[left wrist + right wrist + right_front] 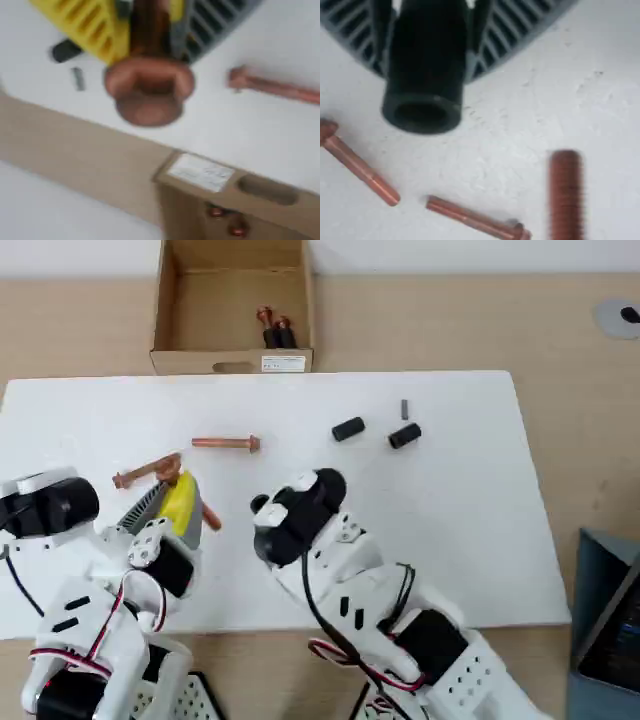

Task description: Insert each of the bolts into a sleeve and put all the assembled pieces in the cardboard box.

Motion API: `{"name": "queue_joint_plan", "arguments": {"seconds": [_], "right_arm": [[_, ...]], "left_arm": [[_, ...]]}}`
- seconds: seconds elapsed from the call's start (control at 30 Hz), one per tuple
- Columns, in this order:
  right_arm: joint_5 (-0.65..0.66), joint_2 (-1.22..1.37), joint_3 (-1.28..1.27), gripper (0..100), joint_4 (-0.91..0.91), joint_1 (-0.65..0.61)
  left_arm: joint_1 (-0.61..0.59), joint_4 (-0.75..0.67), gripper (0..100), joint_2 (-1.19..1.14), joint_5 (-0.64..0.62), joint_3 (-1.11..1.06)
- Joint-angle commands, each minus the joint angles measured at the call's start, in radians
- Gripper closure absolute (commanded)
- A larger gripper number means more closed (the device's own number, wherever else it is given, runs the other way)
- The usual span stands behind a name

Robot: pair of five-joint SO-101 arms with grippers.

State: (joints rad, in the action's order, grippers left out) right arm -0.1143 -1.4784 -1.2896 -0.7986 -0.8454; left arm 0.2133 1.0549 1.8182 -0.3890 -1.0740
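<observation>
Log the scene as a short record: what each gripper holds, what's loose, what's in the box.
left gripper: shut on a bolt
right gripper: shut on a sleeve
loose bolts: two, on the sheet
loose sleeves: two, on the sheet
box: two assembled pieces inside

The high camera looks straight down on the white table [470,540], arms [380,620] at 6 o'clock, cardboard box [200,362] at 12. The left wrist camera sits close behind its held bolt [149,95], facing that box [185,210]. The right wrist camera hugs its sleeve [422,75], facing the table; both share loose bolts [225,443] with the high view.
</observation>
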Motion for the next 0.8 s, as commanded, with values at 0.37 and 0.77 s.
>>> {"name": "queue_joint_plan", "arguments": {"seconds": [0.37, 0.77], "right_arm": [[0.012, -0.008, 0.012, 98.9, 0.032, -0.058], [0.089, -0.008, 0.036, 98.9, 0.034, -0.058]], "left_arm": [[0.028, -0.149, 100, 0.007, -0.084, 0.008], [0.055, -0.143, 100, 0.005, -0.114, -0.008]]}}
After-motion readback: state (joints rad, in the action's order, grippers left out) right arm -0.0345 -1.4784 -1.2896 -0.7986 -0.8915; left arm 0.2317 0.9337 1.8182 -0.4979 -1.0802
